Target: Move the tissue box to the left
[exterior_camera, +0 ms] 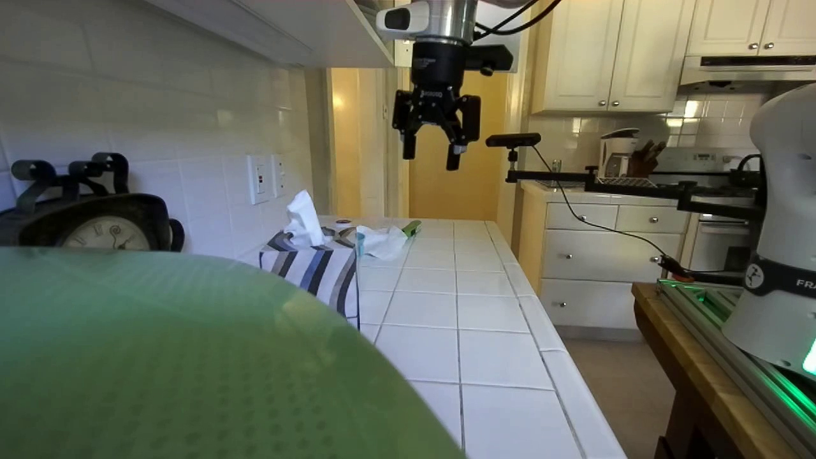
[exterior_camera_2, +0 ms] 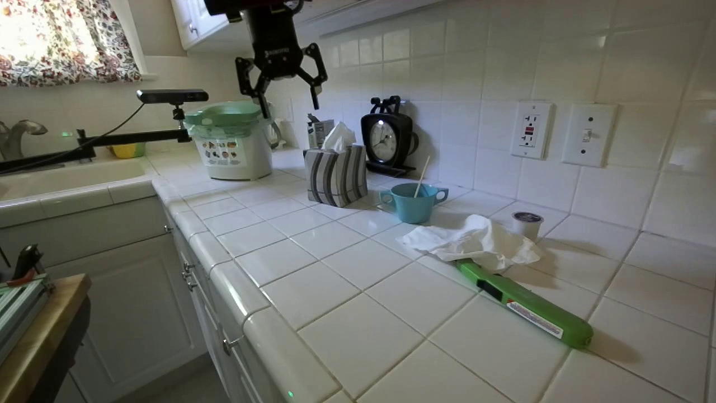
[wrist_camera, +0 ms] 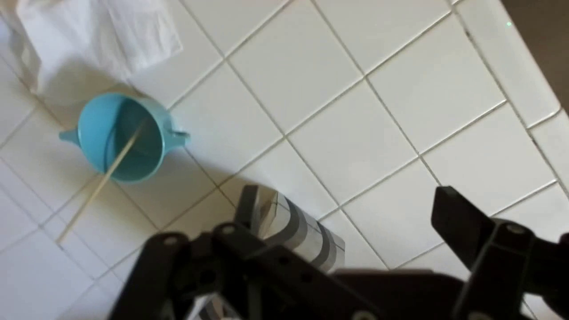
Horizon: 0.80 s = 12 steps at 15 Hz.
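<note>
The tissue box, dark-and-white striped with a white tissue poking up, stands upright on the white tiled counter. It shows in both exterior views (exterior_camera: 322, 274) (exterior_camera_2: 337, 176); in the first its lower left is hidden by a green lid. In the wrist view the tissue box (wrist_camera: 306, 231) is partly hidden behind the left finger. My gripper (exterior_camera: 431, 158) hangs above the counter, fingers pointing down, well above the box's height. It also shows in an exterior view (exterior_camera_2: 290, 107) and the wrist view (wrist_camera: 349, 206). Its fingers are wide apart with nothing between them.
A blue cup (exterior_camera_2: 415, 202) with a stick stands beside the box, also in the wrist view (wrist_camera: 124, 138). A crumpled tissue (exterior_camera_2: 475, 240), green tool (exterior_camera_2: 526, 305) and small pod (exterior_camera_2: 527, 224) lie nearby. A black clock (exterior_camera_2: 387, 137) and white bin (exterior_camera_2: 235, 157) stand behind.
</note>
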Each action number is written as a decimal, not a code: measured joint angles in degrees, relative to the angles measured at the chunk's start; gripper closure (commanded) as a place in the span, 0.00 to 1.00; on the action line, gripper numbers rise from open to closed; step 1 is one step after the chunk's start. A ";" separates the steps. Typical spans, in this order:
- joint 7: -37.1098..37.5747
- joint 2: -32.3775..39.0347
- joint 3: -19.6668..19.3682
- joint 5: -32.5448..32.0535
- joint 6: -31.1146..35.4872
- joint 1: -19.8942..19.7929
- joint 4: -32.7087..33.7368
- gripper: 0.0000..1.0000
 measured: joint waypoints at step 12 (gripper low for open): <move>20.85 -18.95 -6.34 5.60 -14.61 -2.48 -10.90 0.00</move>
